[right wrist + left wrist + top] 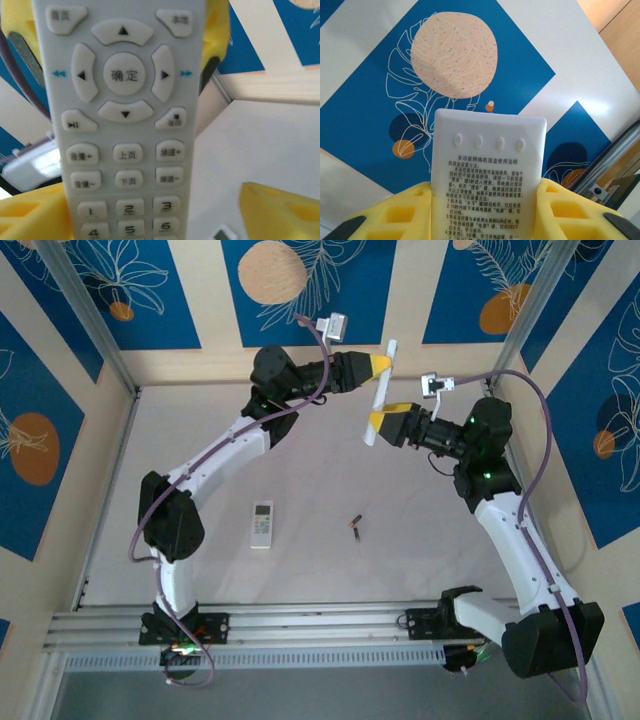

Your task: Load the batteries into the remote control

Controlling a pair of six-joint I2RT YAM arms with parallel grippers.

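**Long remote held in the air, batteries waiting low on the table**

In the lower middle of the top view, the batteries [354,527] are seen lying on the table [330,475], dark and very small. A small remote [261,524] lies to their left, apart from them. Neither is touched by anything. Such small round cells could be rolled away by a slightly misplaced pad, and both pincers are occupied well above them.

Higher in the frame, the right pincer [385,421] is placed around the lower end of the long remote control [381,390], which is held off the table. In the right wrist view its fingers [280,210] are apart. The yellow pad at lower right is clearly separated from the remote's edge, so no grip is made by it yet. If it is closed off centre, the remote could be twisted, or a button could be pressed.

Farthest, in the upper middle, the left pincer [379,364] is clamped on the upper end, and the printed back is seen between its fingers [405,212]. Only the edges of a smooth plastic body are held there, so a slip and a fall are judged possible. The battery cover cannot be made out.
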